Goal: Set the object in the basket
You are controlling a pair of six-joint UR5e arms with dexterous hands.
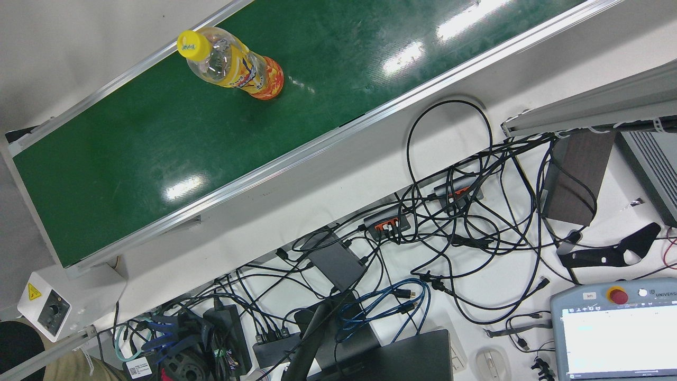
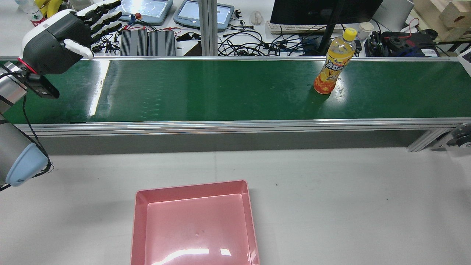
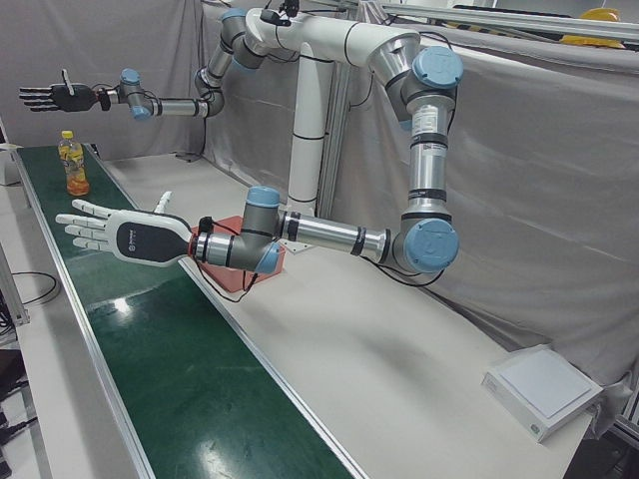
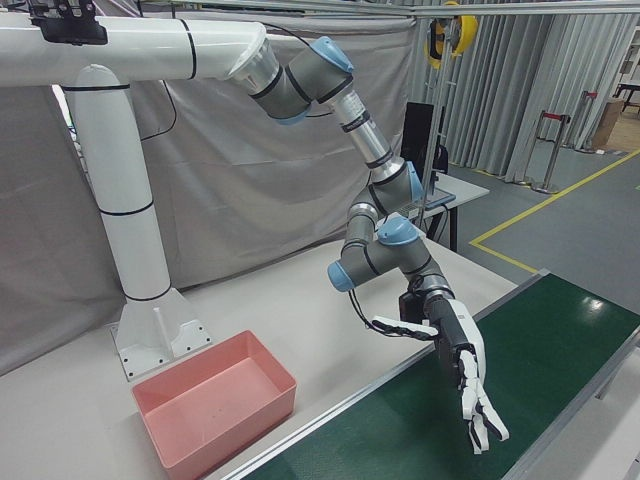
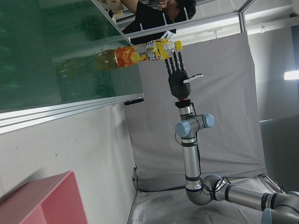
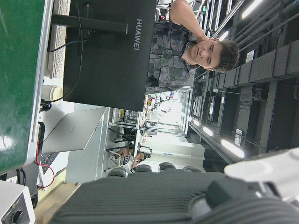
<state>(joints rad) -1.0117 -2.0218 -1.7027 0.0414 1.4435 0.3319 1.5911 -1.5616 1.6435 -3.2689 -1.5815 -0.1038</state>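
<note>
An orange drink bottle (image 2: pixel 333 64) with a yellow cap stands upright on the green conveyor belt (image 2: pixel 220 92); it also shows in the front view (image 1: pixel 232 66), the left-front view (image 3: pixel 72 163) and the left hand view (image 5: pixel 140 52). The pink basket (image 2: pixel 195 224) sits empty on the white table, nearer the robot than the belt. My left hand (image 2: pixel 66 27) is open, fingers spread, above the belt's left end, far from the bottle; it also shows in the left-front view (image 3: pixel 120 232) and the right-front view (image 4: pixel 465 375). My right hand (image 3: pixel 50 97) is open, held high beyond the bottle, also seen in the left hand view (image 5: pixel 180 81).
Aluminium rails (image 2: pixel 235 127) edge the belt. Beyond the belt lie cables, teach pendants (image 2: pixel 147 9) and a monitor (image 2: pixel 323 11). A white box (image 3: pixel 544 389) sits at the table's corner. The arms' white pedestal (image 4: pixel 120 220) stands behind the basket.
</note>
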